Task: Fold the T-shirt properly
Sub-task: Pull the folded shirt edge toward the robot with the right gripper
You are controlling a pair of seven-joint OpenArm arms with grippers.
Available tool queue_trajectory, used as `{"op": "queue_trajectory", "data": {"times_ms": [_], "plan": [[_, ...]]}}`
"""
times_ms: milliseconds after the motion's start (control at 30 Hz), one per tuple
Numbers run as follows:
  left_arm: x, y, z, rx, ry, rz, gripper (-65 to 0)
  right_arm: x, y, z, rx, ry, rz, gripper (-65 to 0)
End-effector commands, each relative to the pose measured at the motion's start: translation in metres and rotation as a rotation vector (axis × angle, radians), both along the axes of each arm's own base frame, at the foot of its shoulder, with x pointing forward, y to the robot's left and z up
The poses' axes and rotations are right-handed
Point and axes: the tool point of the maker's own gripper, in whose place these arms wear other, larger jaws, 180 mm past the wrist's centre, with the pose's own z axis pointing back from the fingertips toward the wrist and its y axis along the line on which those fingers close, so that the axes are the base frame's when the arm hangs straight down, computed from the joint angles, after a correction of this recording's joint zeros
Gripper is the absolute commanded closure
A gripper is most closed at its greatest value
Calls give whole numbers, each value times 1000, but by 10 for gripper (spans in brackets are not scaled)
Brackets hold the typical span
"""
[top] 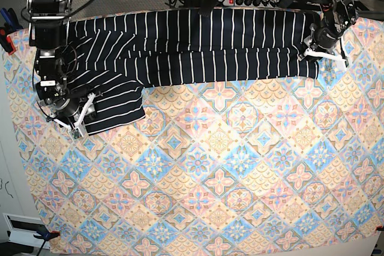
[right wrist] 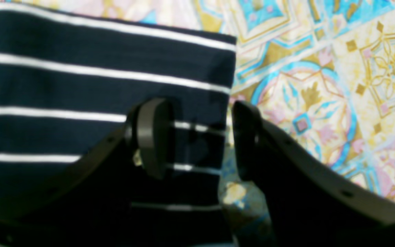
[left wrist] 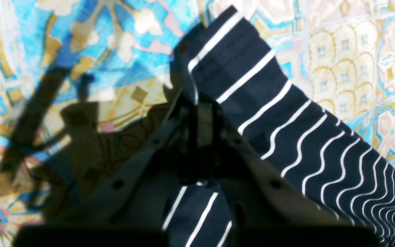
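The T-shirt [top: 198, 46] lies long and flat at the back of the worktop [top: 240, 196]. The left hand [left wrist: 197, 106] is pinched tight on the shirt's edge. The right hand [right wrist: 201, 137] is partly open over a sleeve edge.

Left gripper [left wrist: 197, 103]: your dark jaws are pinched together on the dark navy white-striped cloth T-shirt [left wrist: 297, 137].
Right gripper [right wrist: 197, 137]: your jaws stand apart, straddling the shirt's edge.
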Motion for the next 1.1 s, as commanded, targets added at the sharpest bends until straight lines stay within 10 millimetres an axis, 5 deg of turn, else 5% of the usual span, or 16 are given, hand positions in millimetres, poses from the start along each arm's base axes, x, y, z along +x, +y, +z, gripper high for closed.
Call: {"op": "queue_trajectory", "data": {"times_ms": [0,200,433,567,833,1067], "plan": [[-15,6,-8,24,69,9,0,11,-8,11,-1,-35,-10,-291],[-15,6,-8,24,69,9,0,0,-1,-6,7,6,14,-279],[-15,6,-8,24,69,9,0,-12,19,-12,47,58,114,-38],[-14,6,-8,23,69,10,0,-30,26,-18,84,99,161,0],[-14,6,-7,23,68,10,0,-37,-15,32,-9,-22,63,-2],[-14,6,-7,23,66,10,0,-58,-7,78,-30,-85,74,-2]]}}
